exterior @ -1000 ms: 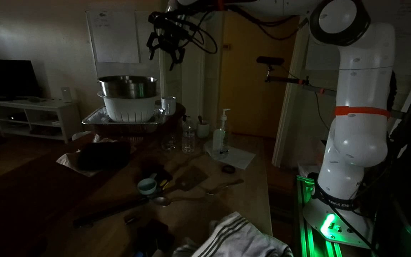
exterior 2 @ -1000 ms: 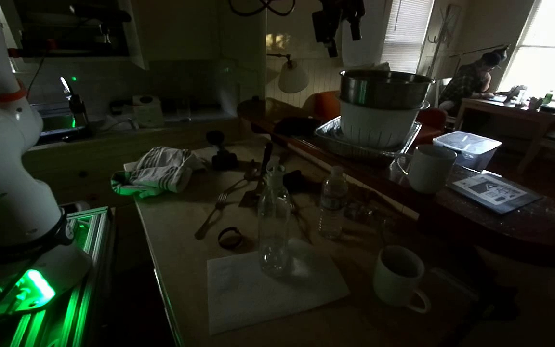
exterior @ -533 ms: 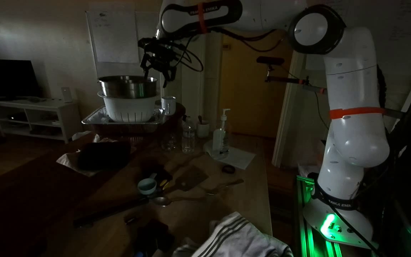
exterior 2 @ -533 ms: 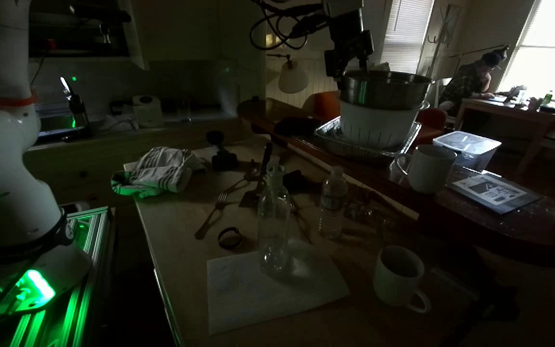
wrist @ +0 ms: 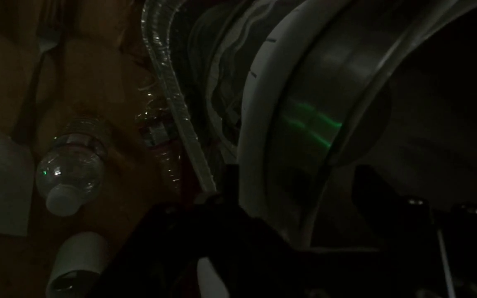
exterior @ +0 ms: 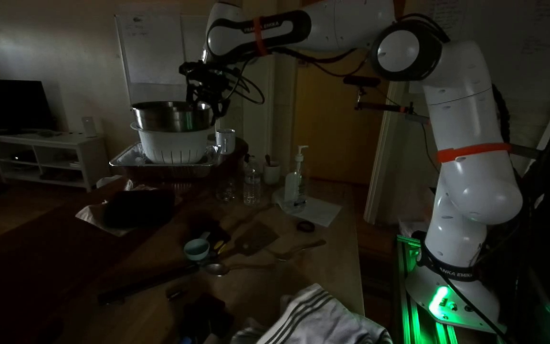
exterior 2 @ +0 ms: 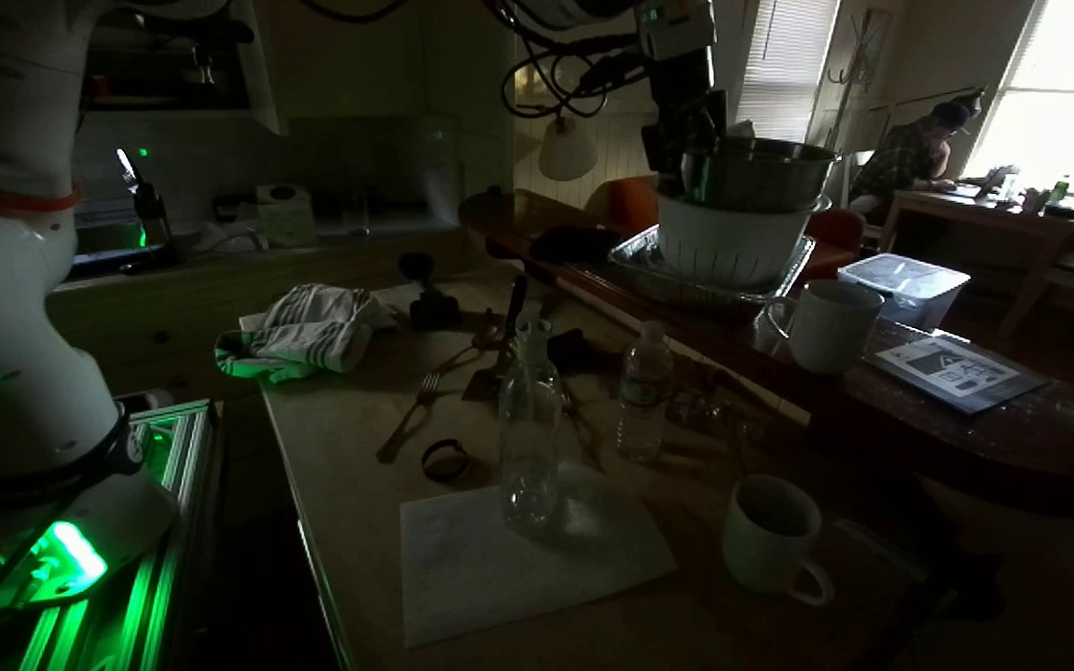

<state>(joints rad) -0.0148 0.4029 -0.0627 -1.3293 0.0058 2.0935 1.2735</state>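
The wooden counter is lying in near darkness along the left of the wrist view, a clear bottle standing on it. Rightward, a foil tray is carrying a white colander, and a steel bowl is sitting nested in that colander. The end effector is straddling the bowl's rim — one finger outside, one inside — its fingers standing well apart and gripping nothing. The outer finger is hanging so near the colander's lip that a pinch there could be catching both and dragging the stack; a one-sided squeeze could be tipping the bowl, since nothing visible is fastening it down, and the gloom could be hiding first contact. Farthest right, the bowl is looking round and steep-walled, its grey metal smooth, with green streaks glinting on the outside and the interior sinking into shadow.
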